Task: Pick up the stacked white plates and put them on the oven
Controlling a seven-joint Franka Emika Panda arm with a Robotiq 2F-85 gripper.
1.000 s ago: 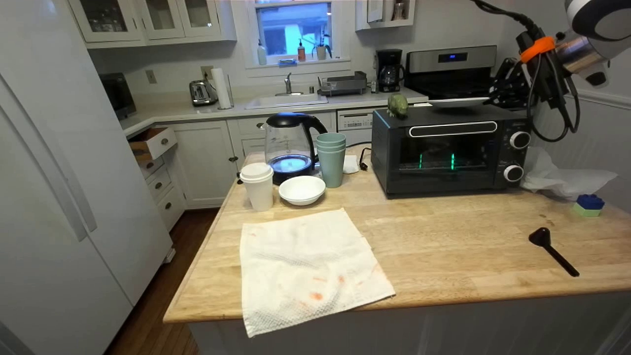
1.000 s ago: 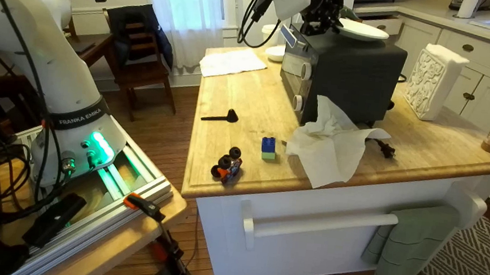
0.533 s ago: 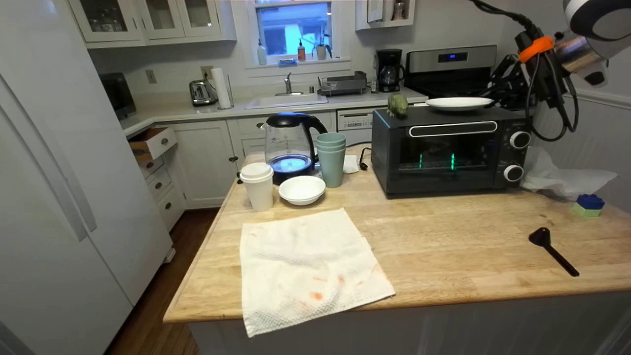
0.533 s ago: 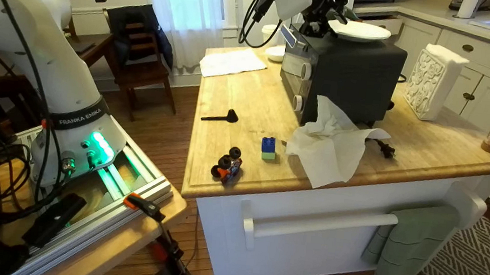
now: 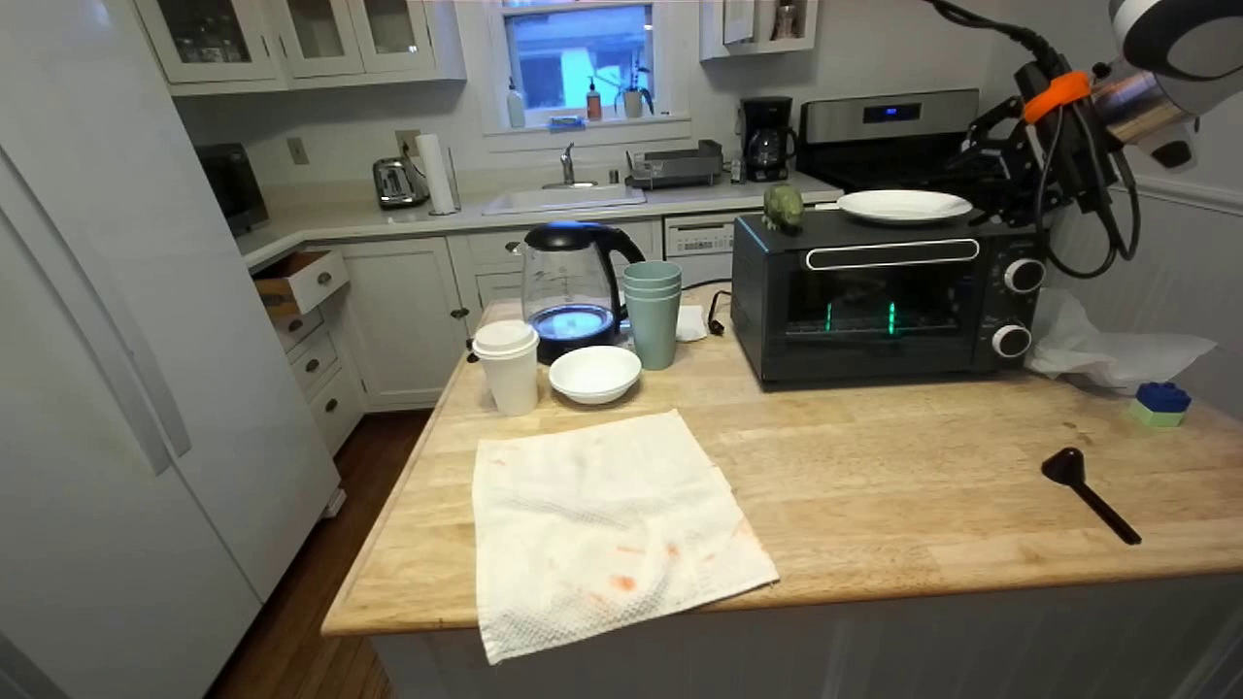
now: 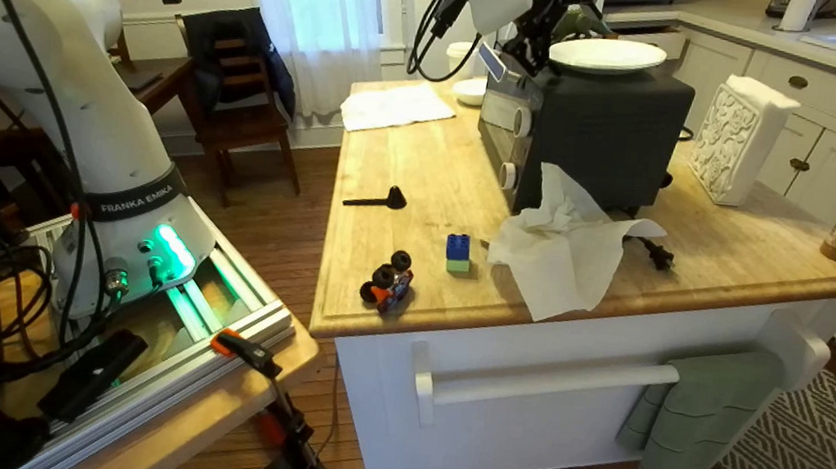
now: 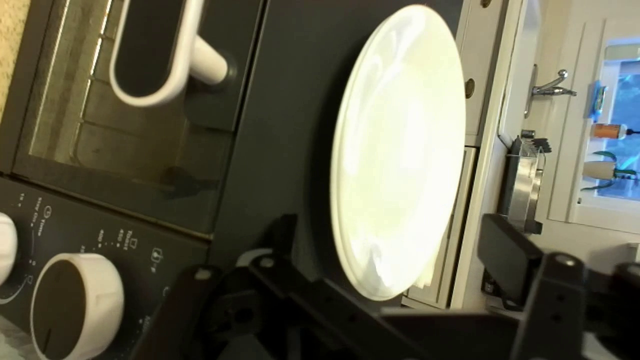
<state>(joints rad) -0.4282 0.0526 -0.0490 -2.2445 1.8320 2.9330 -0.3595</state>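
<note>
The stacked white plates [image 5: 904, 206] [image 6: 608, 55] lie on top of the black oven [image 5: 767, 320] [image 6: 603, 137], seen in both exterior views. In the wrist view the plates [image 7: 400, 150] show their bright upper face, above the dark oven top [image 7: 295, 100]. How many are in the stack I cannot tell. My gripper [image 5: 981, 180] [image 7: 395, 240] is at the plates' edge nearest the arm, over the knob side of the oven. Its fingers [image 7: 507, 250] are spread wide, one low by the oven top, one higher than the rim. Neither appears to touch the plates.
A green toy [image 5: 783, 208] stands on the oven's far top corner. A kettle [image 5: 573, 291], green cups [image 5: 653, 320], a lidded cup [image 5: 508, 369] and a white bowl [image 5: 595, 375] are beside the oven. Crumpled paper [image 6: 561, 242] lies against its other side.
My gripper's fingers have opened and let go of the plates. The plates' near side has dropped, so they went from tilted to nearly flat on the oven. The arm hardly moved.
</note>
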